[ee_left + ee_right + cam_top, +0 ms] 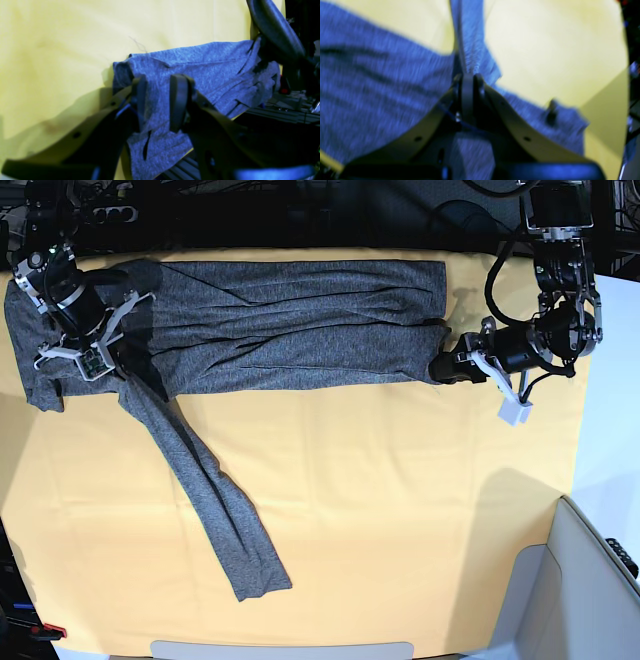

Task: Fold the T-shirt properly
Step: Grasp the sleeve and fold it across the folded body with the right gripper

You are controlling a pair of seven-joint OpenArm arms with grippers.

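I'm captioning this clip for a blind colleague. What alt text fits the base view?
Seen from above, a long-sleeved grey T-shirt lies folded into a band across the far side of a yellow table cloth, one sleeve trailing toward the near edge. The right gripper pinches the shirt at the image's left end; the left gripper meets its right end.

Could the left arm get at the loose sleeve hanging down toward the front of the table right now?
Probably not yet. The left gripper sits at the T-shirt hem, nothing between its jaws, while the loose sleeve lies across the open yellow cloth, far away.
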